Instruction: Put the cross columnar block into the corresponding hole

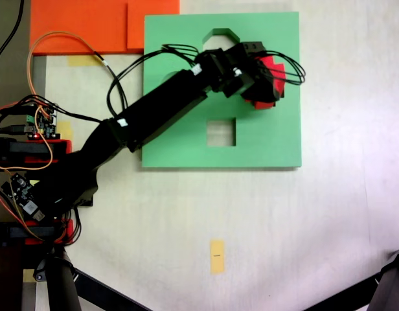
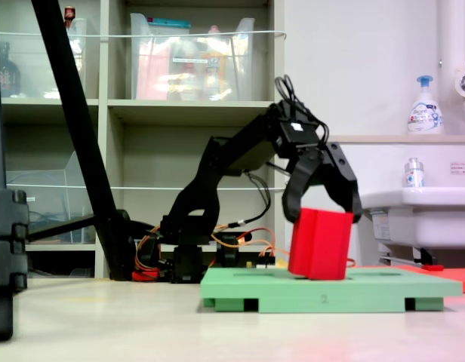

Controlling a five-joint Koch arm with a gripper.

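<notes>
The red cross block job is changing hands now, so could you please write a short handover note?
Pincer: shut on the red cross block, gripping its top.
Block: tilted, lower edge touching or just above the green foam board, near the first exterior view's right side.
Done: block grasped and brought to the board.
Left: straighten it, seat it in the plus-shaped cutout, which is hidden under the pincer, then release.

An orange foam sheet (image 1: pixel 89 26) lies at the desk's far left corner in the first exterior view, a yellow tape strip (image 1: pixel 217 256) near the front edge. Behind, shelves (image 2: pixel 180 105) hold clear bins; a soap bottle (image 2: pixel 425 107) stands above a sink (image 2: pixel 421 215).
</notes>
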